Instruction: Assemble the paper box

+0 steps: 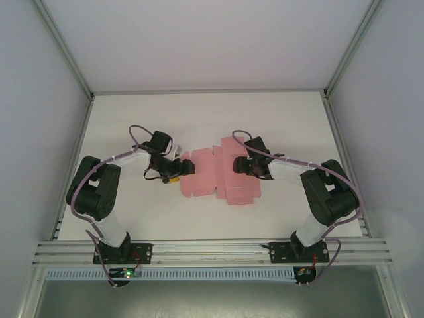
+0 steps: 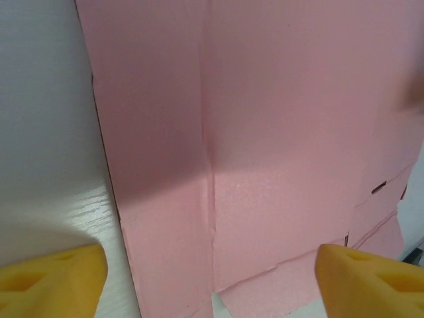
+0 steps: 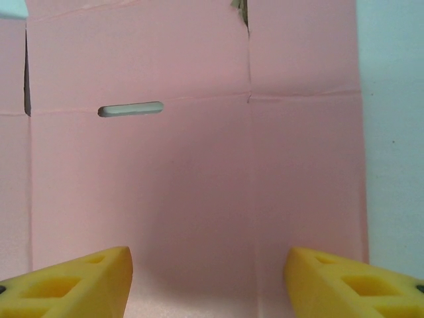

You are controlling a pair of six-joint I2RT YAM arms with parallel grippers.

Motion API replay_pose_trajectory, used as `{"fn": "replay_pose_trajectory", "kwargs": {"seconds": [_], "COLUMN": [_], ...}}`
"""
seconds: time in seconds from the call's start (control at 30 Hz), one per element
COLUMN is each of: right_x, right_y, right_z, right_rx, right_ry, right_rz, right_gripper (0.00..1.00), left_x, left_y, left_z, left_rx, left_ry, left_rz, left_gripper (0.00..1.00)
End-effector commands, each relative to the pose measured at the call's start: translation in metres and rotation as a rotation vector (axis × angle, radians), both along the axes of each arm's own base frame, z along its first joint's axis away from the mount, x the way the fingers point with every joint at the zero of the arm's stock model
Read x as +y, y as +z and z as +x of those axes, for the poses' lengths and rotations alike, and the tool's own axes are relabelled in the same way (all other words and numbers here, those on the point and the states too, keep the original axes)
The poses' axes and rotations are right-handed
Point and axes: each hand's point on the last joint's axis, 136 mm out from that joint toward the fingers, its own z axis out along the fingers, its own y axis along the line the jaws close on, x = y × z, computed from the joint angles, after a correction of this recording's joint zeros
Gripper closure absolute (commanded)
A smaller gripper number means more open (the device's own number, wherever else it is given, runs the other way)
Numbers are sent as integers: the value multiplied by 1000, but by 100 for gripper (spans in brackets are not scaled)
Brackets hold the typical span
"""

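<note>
**A:** Where's the paper box (image 1: 218, 173)?

**B:** It's lying on the white table (image 1: 132, 119) between the two arms. It's a flat pink sheet with its flaps spread out, not yet folded up.

**A:** And the tools?

**B:** The left gripper (image 2: 212, 291) is at the sheet's left edge, low over the card, with its yellow pads (image 2: 53, 278) wide apart. The right gripper (image 3: 209, 281) is over the right half, spread less wide. Neither is pinching anything.

**A:** What do the wrist cameras add?

**B:** The left one shows a long crease (image 2: 211, 165) running down the card, and the sheet's edge against the table. The right one shows a narrow slot (image 3: 130, 109) cut on a fold line. From above you see the whole notched outline.
</note>
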Motion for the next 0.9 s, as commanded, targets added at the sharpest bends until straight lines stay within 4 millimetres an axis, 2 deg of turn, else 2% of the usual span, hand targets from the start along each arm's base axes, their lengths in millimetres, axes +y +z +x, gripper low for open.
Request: {"fn": "replay_pose_trajectory", "kwargs": {"seconds": [0.0,0.2,0.5,0.6,0.7,0.8,0.87], "right_x": [-12,-9,-12,-11,-10,-6,-6], "right_y": [-37,-41,-37,-34,-30,-27,-25], "right_z": [-35,-37,-40,-39,-36,-33,-32], "right_rx": [155,166,136,122,97,82,73], "right_ry": [-21,-22,-30,-28,-30,-18,-19], "right_rz": [-46,-23,-11,5,16,36,39], "right_gripper": [34,35,35,35,35,35,35], "left_x": [-15,-29,-30,-30,-26,-25,-25], "left_y": [6,25,74,88,91,83,73], "left_z": [8,15,25,28,32,35,37], "left_rx": [-25,-94,-297,-349,-392,-369,-337], "left_ry": [-30,-37,-2,5,26,36,38], "left_rz": [-60,-184,-262,-280,-254,-236,-221], "left_gripper": [20,25,35,36,39,45,53]}}
